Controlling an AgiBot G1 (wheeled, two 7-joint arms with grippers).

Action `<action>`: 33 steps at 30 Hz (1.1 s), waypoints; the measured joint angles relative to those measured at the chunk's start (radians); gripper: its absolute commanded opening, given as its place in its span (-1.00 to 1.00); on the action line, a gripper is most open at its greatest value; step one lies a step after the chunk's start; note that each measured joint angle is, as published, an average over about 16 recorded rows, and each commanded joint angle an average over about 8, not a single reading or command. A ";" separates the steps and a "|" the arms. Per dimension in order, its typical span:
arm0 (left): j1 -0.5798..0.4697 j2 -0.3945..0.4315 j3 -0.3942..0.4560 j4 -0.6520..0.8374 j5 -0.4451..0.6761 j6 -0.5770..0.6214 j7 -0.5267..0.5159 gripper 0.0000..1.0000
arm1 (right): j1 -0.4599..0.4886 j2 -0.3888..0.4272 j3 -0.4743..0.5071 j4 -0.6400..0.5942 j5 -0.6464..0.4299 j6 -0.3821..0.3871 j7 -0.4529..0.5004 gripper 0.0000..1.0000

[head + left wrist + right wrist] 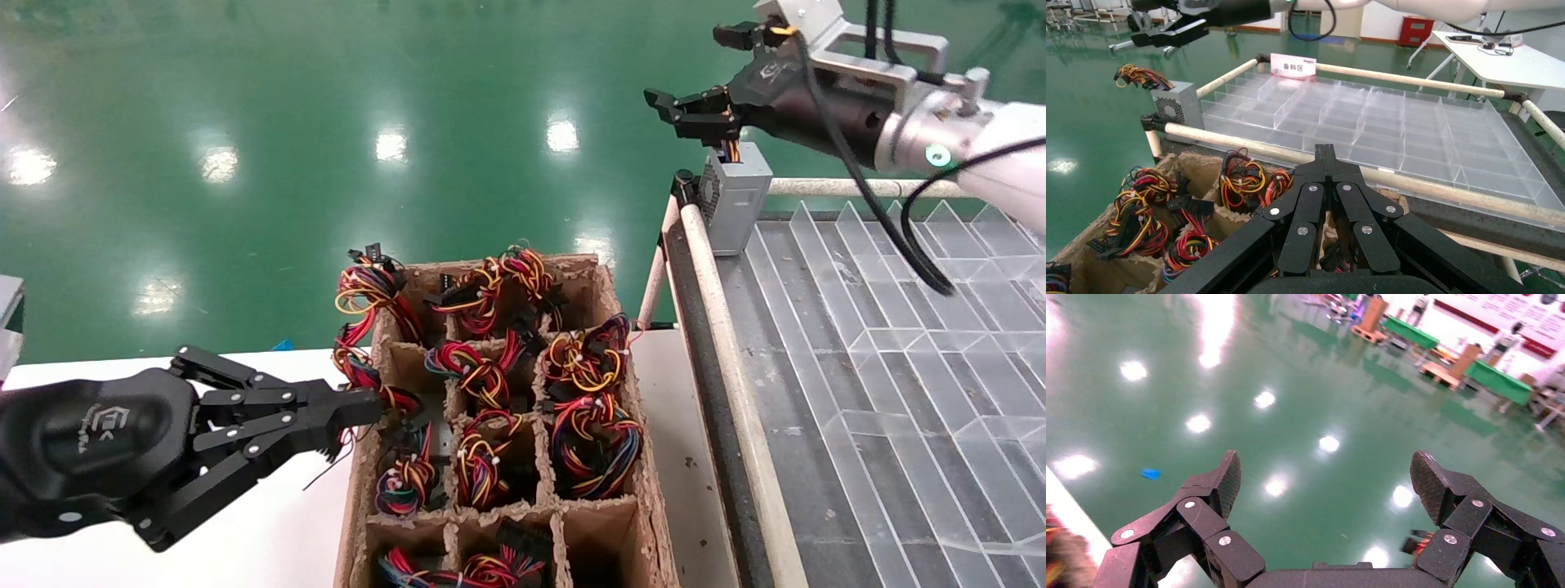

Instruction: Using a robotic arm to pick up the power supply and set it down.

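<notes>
Glossy green factory floor behind everything, lamps mirrored in it. Upper right of the head view: power supply [733, 198] standing on end at the far corner of the clear divider tray [899, 327], vent face toward the rail, wires poking up from its top. Just above it, right gripper [682, 114], fingers spread wide and holding nothing, apart from the box. Lower left of the head view: left gripper [359, 408], closed to a point and empty, at the edge of the cardboard crate [645, 490] full of coloured wire bundles [592, 433]. By the look of it, set-down done and release made; next move likely a clean lift away without snagging the wires, then a fresh pick from the crate.
</notes>
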 measured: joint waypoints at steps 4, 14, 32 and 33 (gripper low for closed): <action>0.000 0.000 0.000 0.000 0.000 0.000 0.000 1.00 | -0.063 0.041 0.013 0.085 0.048 -0.053 0.042 1.00; 0.000 0.000 0.000 0.000 0.000 0.000 0.000 1.00 | -0.219 0.144 0.044 0.298 0.167 -0.184 0.146 1.00; 0.000 0.000 0.000 0.000 0.000 0.000 0.000 1.00 | -0.493 0.324 0.099 0.672 0.377 -0.416 0.329 1.00; 0.000 0.000 0.000 0.000 0.000 0.000 0.000 1.00 | -0.508 0.334 0.102 0.692 0.389 -0.428 0.339 1.00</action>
